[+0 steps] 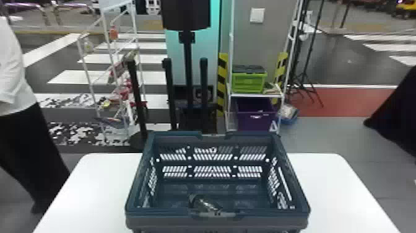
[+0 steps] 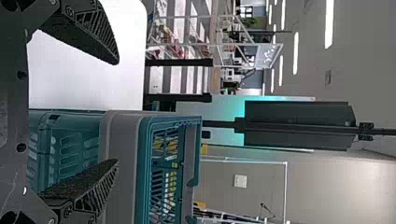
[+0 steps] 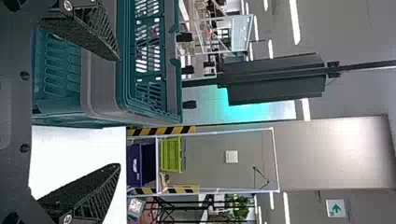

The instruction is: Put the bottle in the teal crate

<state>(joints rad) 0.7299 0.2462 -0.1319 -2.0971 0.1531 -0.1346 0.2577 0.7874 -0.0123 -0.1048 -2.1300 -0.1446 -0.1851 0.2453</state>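
The teal crate [image 1: 216, 217] stands upright on the white table in the head view, with its open top up. Inside it, a dark bottle [image 1: 205, 204] lies on its side near the front wall, partly hidden by the front rim. My left gripper [image 2: 116, 111] is open in the left wrist view, its fingers wide apart with nothing between them, in front of the crate [image 2: 122, 172] and the table. In the right wrist view my right gripper [image 3: 119, 112] is also open and holds nothing, with the crate [image 3: 99, 88] beyond it.
The white table [image 1: 334, 192] extends to both sides of the crate. Behind it stand a dark post stand [image 1: 187, 71], a wire rack on the left, and a shelf with a green box [image 1: 249, 82] and a purple box [image 1: 255, 119].
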